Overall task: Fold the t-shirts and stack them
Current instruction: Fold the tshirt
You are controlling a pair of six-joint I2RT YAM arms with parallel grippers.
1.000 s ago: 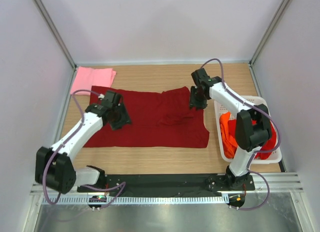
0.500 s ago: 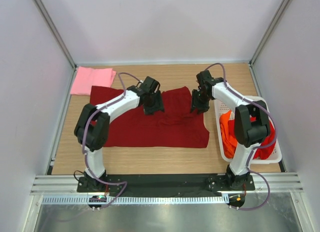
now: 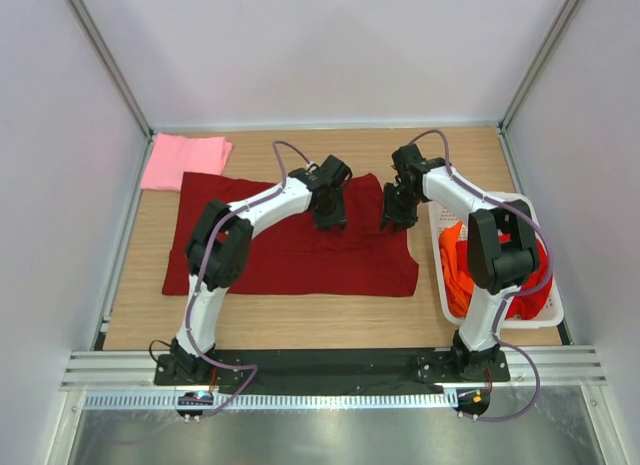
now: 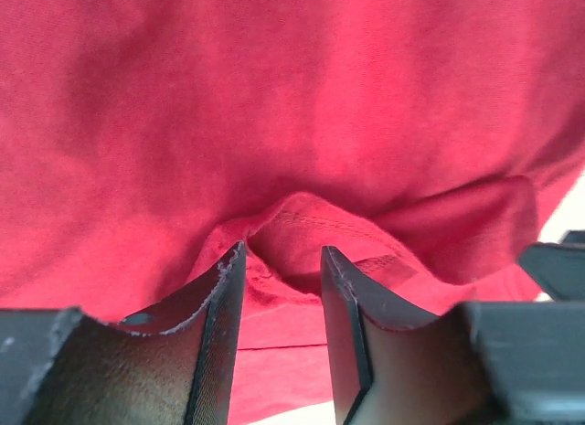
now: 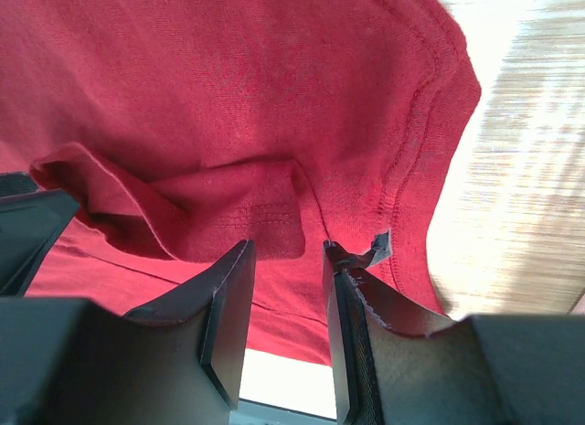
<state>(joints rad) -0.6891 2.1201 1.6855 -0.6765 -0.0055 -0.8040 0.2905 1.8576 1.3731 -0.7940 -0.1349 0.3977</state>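
A dark red t-shirt lies spread across the wooden table. My left gripper is low over its upper middle and my right gripper is at its upper right corner. In the left wrist view the left gripper is open, with a raised hump of the dark red t-shirt at its tips. In the right wrist view the right gripper is open over a folded flap of the dark red t-shirt near its hemmed edge. A light pink t-shirt lies folded at the back left.
A white slotted basket stands at the right edge, holding an orange t-shirt and a bright red one. Bare table shows beyond the shirt's right edge. Walls close in the back and both sides.
My left arm swung from the shirt's left part across to its upper middle, close to the right gripper. The right gripper stayed almost in place at the shirt's upper right corner.
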